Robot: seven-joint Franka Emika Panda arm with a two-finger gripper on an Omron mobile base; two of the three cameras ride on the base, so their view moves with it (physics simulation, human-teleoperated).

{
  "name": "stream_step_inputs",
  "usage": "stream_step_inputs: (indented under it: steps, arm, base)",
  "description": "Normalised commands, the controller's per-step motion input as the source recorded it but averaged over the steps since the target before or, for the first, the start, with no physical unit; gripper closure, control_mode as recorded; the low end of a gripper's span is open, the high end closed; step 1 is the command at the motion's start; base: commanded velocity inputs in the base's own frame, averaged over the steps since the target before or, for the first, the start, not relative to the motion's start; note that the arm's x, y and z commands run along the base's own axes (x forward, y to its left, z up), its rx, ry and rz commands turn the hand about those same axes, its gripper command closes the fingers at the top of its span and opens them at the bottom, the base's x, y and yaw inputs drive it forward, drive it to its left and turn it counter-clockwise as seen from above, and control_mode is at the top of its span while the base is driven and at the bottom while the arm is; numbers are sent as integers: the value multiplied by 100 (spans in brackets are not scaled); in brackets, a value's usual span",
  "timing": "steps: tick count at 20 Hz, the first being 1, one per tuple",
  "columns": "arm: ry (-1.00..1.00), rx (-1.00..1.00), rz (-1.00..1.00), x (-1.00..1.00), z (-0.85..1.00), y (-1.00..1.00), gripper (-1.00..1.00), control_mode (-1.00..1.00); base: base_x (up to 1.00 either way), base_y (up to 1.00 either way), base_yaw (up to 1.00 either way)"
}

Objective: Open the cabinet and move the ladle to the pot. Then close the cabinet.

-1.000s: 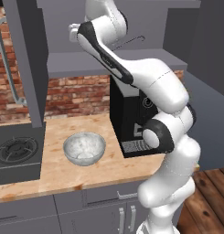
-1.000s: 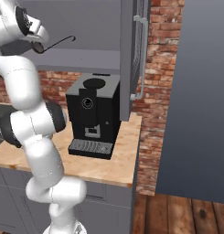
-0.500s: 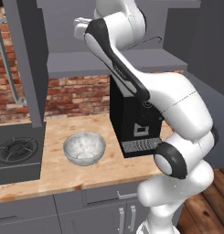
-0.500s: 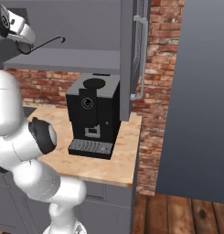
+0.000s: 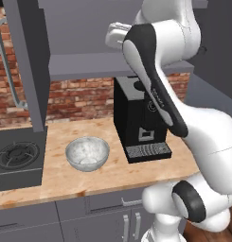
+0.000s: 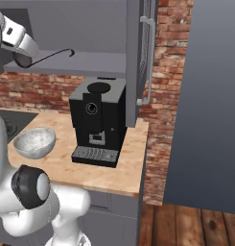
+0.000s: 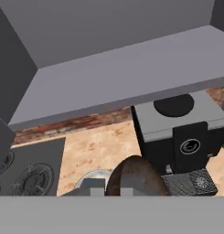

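Note:
The cabinet stands open, with its left door (image 5: 27, 61) and right door (image 6: 137, 57) swung out and the bare shelf (image 5: 89, 64) between them. In the right base view my gripper (image 6: 23, 57) hangs in front of the shelf's left end, shut on the ladle (image 6: 52, 54). The ladle's thin dark handle runs right to a hooked end. The ladle's brown bowl (image 7: 134, 176) sits just beyond my gripper (image 7: 114, 188) in the hand view, above the counter. The pot is out of view.
A black coffee machine (image 5: 138, 123) stands on the wooden counter (image 5: 65, 182) under the shelf. A glass bowl (image 5: 87, 153) lies left of it, and a dark stove (image 5: 15, 158) fills the counter's left end. A tall grey panel (image 6: 215, 96) stands at the right.
My arm has swung and folded closer to the cameras. The hand with the ladle has dropped a little in front of the shelf. The doors have not moved.

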Motion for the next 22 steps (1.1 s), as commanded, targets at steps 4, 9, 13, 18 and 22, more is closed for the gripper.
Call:
stream_step_inputs:
  steps: [4,9,13,18,22]
  arm:
    - [0,0,0,-100,-6,-48,100,-100]
    - [0,0,0,-100,-20,-30,100,-100]
    - [5,0,0,-94,-32,-25,100,-100]
    - [6,0,0,-60,-40,-23,100,-100]
    - [2,0,0,-32,-23,-21,100,-100]
  base:
    - [0,0,0]
    - [0,0,0]
    - [0,0,0]
    - [0,0,0]
    - [0,0,0]
